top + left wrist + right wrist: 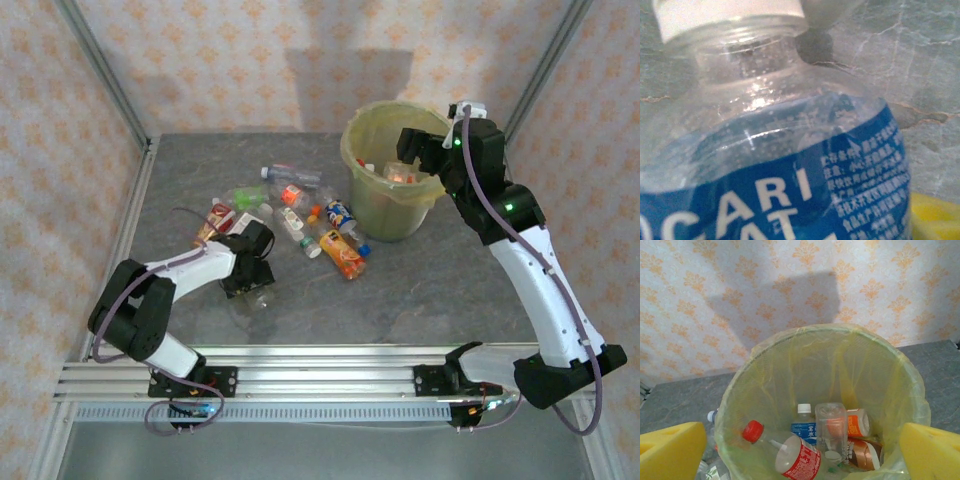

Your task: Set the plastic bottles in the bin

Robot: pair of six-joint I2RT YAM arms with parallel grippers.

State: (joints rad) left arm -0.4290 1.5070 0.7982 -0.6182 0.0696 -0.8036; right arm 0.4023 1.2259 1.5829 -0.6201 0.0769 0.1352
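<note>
Bottle (790, 170) with blue label lay right beneath left gripper (248, 280): probably light, slick, crushable, so the stiffer shoulder looked the best hold. Its closure was a white cap. Right gripper (800, 452) hung wide apart over bin (840, 332).

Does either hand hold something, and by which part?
Right hand, open over the bin, holds nothing. Left hand is at a blue-labelled bottle; grip cannot be told.

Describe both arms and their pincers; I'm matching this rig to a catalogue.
The left arm and right arm have white shells between black joints. A pale purple cable loops along each; green lights dot the right. Pincer pads are yellow foam.
</note>
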